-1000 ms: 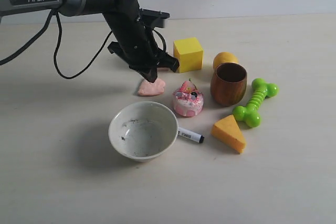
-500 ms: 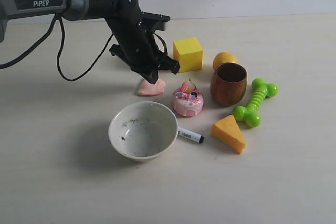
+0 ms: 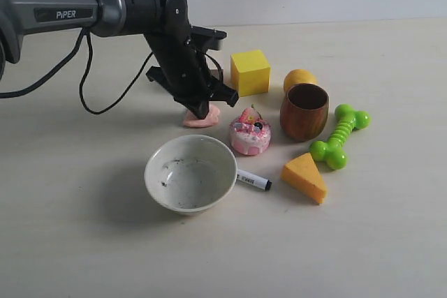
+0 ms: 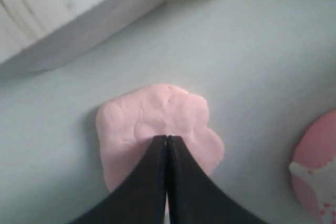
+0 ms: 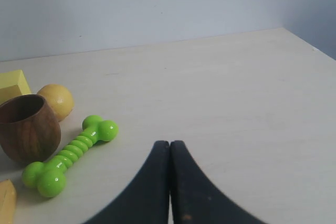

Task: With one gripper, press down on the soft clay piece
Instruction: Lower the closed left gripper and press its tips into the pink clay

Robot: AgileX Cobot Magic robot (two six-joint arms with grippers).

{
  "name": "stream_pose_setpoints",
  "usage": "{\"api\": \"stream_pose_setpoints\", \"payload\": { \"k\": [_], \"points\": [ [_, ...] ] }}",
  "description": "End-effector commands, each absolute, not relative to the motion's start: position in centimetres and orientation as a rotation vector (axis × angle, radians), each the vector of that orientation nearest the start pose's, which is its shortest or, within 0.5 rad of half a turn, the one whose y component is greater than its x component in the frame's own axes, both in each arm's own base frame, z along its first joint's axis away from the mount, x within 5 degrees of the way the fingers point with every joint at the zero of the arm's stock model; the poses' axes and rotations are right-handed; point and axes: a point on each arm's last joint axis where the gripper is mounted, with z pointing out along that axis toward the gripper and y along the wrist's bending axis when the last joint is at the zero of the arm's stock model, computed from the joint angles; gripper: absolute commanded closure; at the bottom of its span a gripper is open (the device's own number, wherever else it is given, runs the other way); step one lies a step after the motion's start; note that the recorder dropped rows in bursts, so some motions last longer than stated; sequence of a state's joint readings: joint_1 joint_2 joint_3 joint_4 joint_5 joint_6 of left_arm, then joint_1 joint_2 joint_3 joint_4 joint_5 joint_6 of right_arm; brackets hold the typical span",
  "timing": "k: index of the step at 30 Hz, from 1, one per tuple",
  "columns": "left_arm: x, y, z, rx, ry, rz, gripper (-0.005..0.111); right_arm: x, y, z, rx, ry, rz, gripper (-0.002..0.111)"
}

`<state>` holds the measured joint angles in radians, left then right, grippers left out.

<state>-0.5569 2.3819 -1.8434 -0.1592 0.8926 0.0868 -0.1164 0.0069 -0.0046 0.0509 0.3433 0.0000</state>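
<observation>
The soft clay piece (image 3: 204,118) is a flat pale pink lump on the table, left of the frosted toy cake (image 3: 250,133). My left gripper (image 3: 201,111) is shut, empty, and its closed tips rest on top of the clay. In the left wrist view the joined tips of the left gripper (image 4: 167,138) sit on the middle of the clay (image 4: 147,119), which shows dents. My right gripper (image 5: 169,143) is shut and empty above bare table; it is out of the exterior view.
A yellow cube (image 3: 250,72) stands behind the clay. A white bowl (image 3: 190,173) and marker (image 3: 253,181) lie in front. To the right are a wooden cup (image 3: 304,111), an orange ball (image 3: 299,78), a green bone toy (image 3: 339,135) and a cheese wedge (image 3: 304,176).
The left arm has come down and shifted slightly; its shut tips went from just above the clay to resting on it. Nothing else moved.
</observation>
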Motion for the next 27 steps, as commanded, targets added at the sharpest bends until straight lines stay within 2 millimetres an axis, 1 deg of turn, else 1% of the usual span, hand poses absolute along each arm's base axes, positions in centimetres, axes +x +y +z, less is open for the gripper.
{"api": "stream_pose_setpoints", "payload": {
  "k": [1, 3, 10, 18, 27],
  "points": [
    [40.5, -26.5, 8.7, 0.832, 2.889, -0.221, 0.107, 5.3, -0.5, 18.3, 0.134, 1.813, -0.037, 0.108],
    [40.5, -26.5, 8.2, 0.835, 2.903, -0.216, 0.107, 5.3, -0.5, 18.3, 0.134, 1.813, -0.037, 0.108],
    [39.8, -26.1, 5.1, 0.862, 3.001, -0.184, 0.107, 5.3, -0.5, 18.3, 0.134, 1.813, -0.037, 0.108],
    [39.4, -25.9, 3.2, 0.874, 3.063, -0.162, 0.107, 5.3, -0.5, 18.3, 0.134, 1.813, -0.037, 0.108],
    [38.3, -25.2, 0.4, 0.874, 3.194, -0.104, 0.107, 5.3, -0.5, 18.3, 0.134, 1.813, -0.037, 0.108]
  ]
}}
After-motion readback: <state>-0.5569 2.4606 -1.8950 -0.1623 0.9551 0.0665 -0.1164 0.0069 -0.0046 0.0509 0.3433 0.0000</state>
